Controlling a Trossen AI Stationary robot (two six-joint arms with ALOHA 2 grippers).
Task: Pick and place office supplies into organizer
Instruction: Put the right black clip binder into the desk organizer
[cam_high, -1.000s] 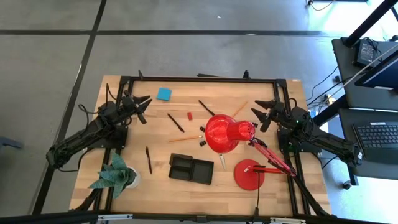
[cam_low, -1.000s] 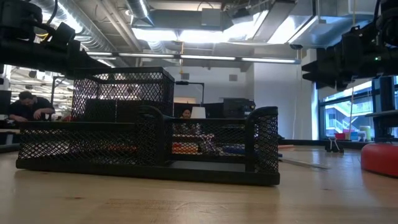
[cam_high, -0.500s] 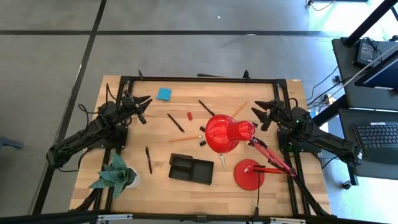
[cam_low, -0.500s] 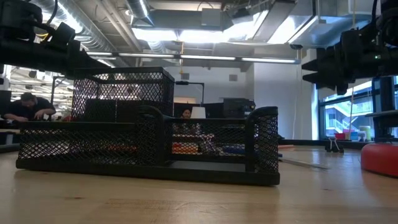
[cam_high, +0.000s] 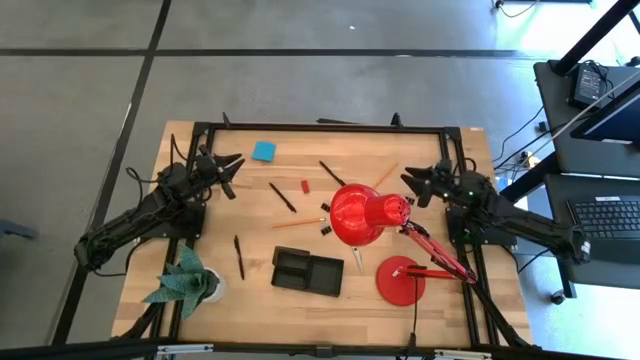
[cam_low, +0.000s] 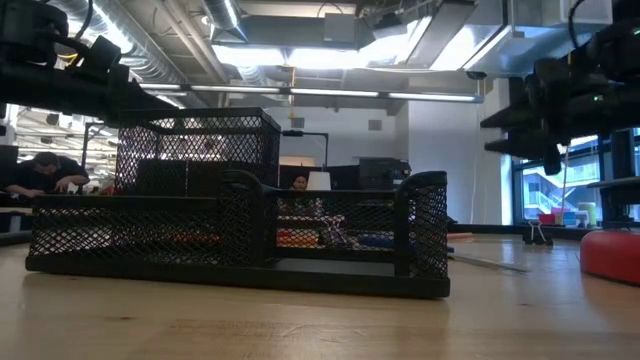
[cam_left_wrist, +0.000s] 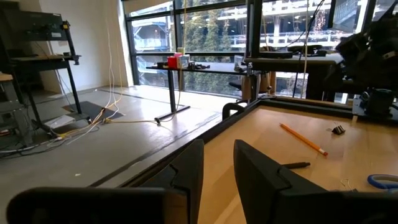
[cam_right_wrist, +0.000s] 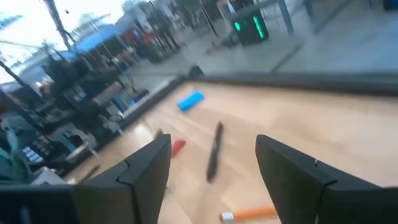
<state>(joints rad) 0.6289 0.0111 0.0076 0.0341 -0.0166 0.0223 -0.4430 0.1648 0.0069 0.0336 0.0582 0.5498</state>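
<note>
Near edge: green paper plant (cam_high: 185, 280) at left; black mesh organizer (cam_high: 307, 271) at centre, its compartments apparently unfilled; red lamp base (cam_high: 400, 280) at right.

Middle: black pen (cam_high: 239, 256), pencil (cam_high: 297, 224), black clips (cam_high: 325, 230), red lamp shade (cam_high: 365, 213).

Farther: black pen (cam_high: 282, 196), small red piece (cam_high: 305, 186), second pencil (cam_high: 384, 176).

Far left: blue sticky-note pad (cam_high: 264, 151).

Left gripper (cam_high: 228, 168): far left, fingers narrowly parted, holding nothing.

Right gripper (cam_high: 412, 181): far right, fingers wide apart, holding nothing.
</note>
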